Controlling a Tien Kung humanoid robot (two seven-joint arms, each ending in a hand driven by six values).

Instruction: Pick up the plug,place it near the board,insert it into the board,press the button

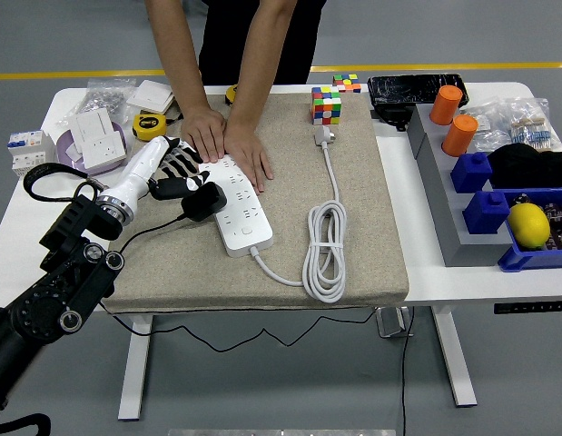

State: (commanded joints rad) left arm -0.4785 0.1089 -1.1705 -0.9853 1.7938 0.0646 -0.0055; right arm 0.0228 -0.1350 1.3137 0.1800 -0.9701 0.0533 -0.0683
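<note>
So closest to me the left arm comes in low from the left, black and bulky, reaching up over the tan mat (353, 227) that covers most of the white surface (31, 227). The left robot hand (172, 173) is open beside the black plug (202, 201), which sits just at the left edge of the white power strip (237, 202), touching or nearly so, can't quite tell if the prongs are in a socket. A thin black cable trails off the plug back toward the arm. The strip's own white cord (323, 250) loops in a coil to the right on the mat and runs up to a white plug near a rubik's cube (325, 104). Further back a person stands at the far side with both hands (228, 143) pressed flat on the top end of the strip, holding it down. Off to the right there's blue bins, two orange cups and a lemon (527, 224)
</note>
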